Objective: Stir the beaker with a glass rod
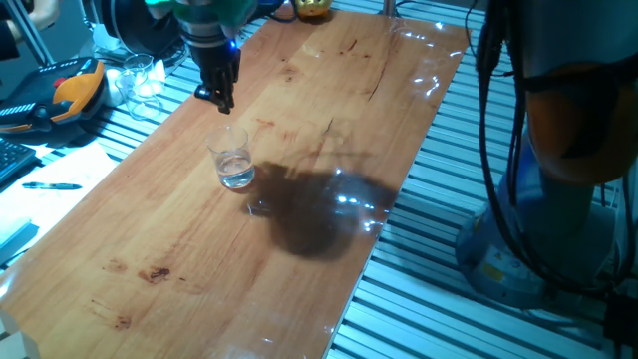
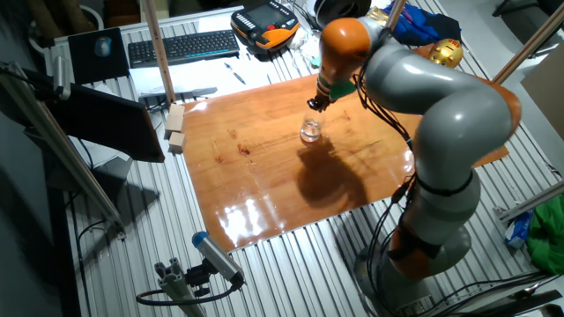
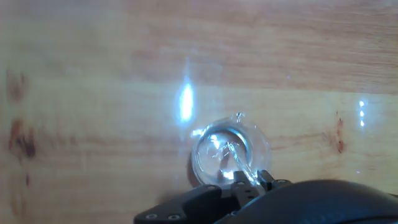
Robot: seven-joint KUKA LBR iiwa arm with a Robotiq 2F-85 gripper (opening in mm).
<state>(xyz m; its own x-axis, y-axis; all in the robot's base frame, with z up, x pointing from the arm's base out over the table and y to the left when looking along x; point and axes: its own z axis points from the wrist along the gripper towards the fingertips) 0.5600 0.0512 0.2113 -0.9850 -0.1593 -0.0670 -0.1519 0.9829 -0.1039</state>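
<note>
The other fixed view: KUKA arm (image 2: 441, 132) bends over the wooden tabletop (image 2: 264, 176), its gripper (image 2: 319, 99) poised just above the beaker (image 2: 311, 131) near the board's middle. One fixed view — the beaker (image 1: 233, 160) stands upright with a little clear liquid, gripper (image 1: 222, 95) above and slightly behind it. Hand view: fingers pinched on the glass rod (image 3: 239, 163), which slants down into the beaker (image 3: 227, 152) — faint, nearly see-through.

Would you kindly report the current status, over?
Gripper shut on thin clear glass rod, above the small clear glass beaker. Rod tip inside beaker, little clear liquid. Nothing in the way on wooden table.
</note>
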